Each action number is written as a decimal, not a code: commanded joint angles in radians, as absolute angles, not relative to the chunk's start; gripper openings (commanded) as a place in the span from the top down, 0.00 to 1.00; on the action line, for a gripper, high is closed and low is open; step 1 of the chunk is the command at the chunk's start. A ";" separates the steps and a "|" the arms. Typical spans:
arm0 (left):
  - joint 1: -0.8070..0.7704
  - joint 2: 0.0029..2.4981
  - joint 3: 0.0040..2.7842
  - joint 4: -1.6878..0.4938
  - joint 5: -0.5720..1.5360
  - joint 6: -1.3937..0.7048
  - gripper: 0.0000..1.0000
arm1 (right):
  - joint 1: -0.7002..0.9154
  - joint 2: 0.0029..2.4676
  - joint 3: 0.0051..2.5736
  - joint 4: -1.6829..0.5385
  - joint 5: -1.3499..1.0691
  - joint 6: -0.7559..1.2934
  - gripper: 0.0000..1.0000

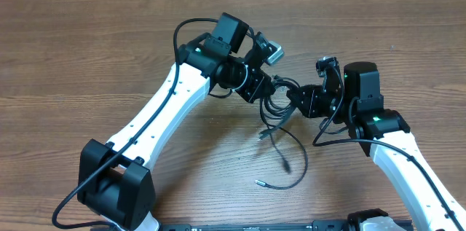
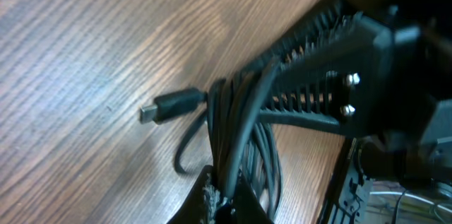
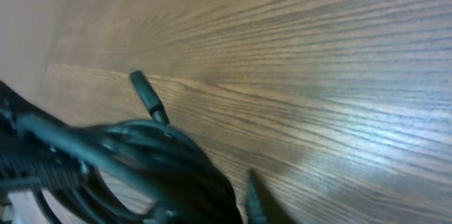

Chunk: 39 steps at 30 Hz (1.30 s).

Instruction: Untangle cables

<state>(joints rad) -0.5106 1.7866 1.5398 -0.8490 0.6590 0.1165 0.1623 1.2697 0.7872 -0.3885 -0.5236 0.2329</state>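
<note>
Cables [image 1: 275, 114], thin black loops, are trailing from center toward frame bottom; left gripper [image 1: 268, 85] is clamping them; right gripper [image 1: 293, 97]: cannot tell.

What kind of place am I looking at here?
Likely a robotics lab bench: a white left arm and right arm meet at tangled black cables over a wood-grain table.

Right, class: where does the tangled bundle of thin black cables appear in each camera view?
Overhead: tangled bundle of thin black cables, just right of centre.
Left wrist: the bundle at centre, running down to the bottom edge.
Right wrist: the bundle, lower left.
Shared landmark: brown wood-grain tabletop.
</note>
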 commanded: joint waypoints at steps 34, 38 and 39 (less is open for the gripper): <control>-0.435 1.762 1.568 -0.923 0.561 0.127 0.63 | 0.158 1.270 0.805 -0.372 -0.727 0.238 0.96; -0.436 1.762 1.568 -0.923 0.585 0.128 0.64 | 0.158 1.270 0.805 -0.372 -0.724 0.238 0.96; -0.438 1.762 1.568 -0.923 0.598 0.128 0.64 | 0.158 1.270 0.805 -0.372 -0.728 0.238 0.96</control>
<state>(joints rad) -0.4313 1.7866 1.5421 -0.9211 0.5484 0.1272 0.1616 1.2709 0.7872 -0.3824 -0.6933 0.2352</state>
